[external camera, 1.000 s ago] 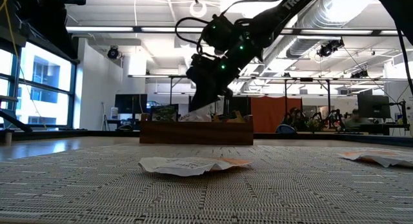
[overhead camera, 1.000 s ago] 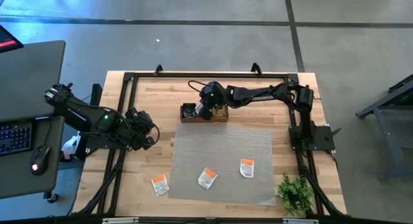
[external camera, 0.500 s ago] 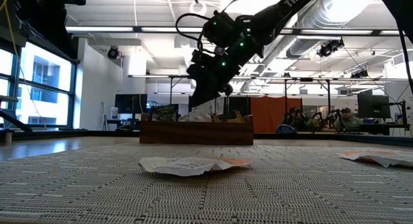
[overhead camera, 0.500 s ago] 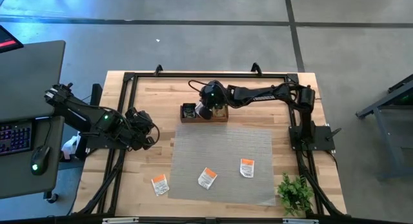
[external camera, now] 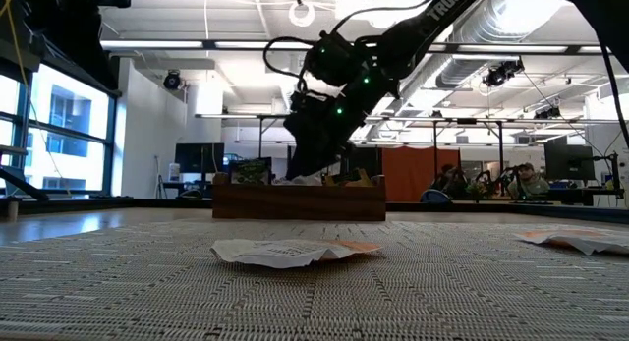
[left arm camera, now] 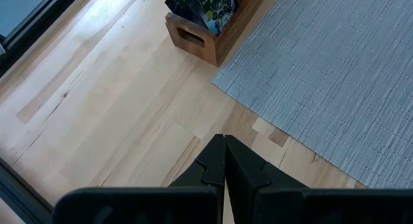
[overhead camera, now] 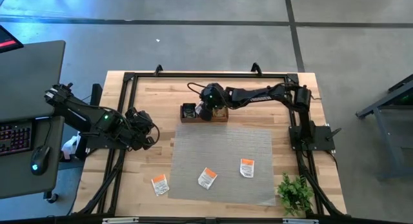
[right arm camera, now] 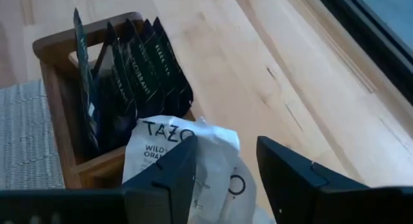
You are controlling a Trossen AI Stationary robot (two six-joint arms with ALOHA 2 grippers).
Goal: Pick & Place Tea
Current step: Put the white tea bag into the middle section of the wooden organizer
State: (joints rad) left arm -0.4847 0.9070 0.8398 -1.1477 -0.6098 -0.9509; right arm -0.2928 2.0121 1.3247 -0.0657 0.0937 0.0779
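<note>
A brown wooden box point(overhead camera: 204, 113) stands at the far edge of the grey mat point(overhead camera: 222, 146). My right gripper point(right arm camera: 226, 172) hangs over it, open. A white and orange tea sachet point(right arm camera: 216, 159) stands upright in the box between and behind the spread fingers. Black sachets point(right arm camera: 139, 75) stand in the neighbouring compartment. Three white and orange sachets point(overhead camera: 159, 184) lie flat, two on the near part of the mat and one on the bare wood just left of it. My left gripper point(left arm camera: 224, 166) waits shut above bare wood at the table's left.
A small green plant point(overhead camera: 293, 193) stands at the near right corner. A black frame point(overhead camera: 132, 79) runs around the tabletop. In the low view the box point(external camera: 300, 200) stands behind a flat sachet point(external camera: 285, 250), with a second one point(external camera: 580, 239) at the right.
My right gripper has stayed over the box, and its fingers have spread apart there. The white and orange sachet that was at its fingertips now stands in the box.
</note>
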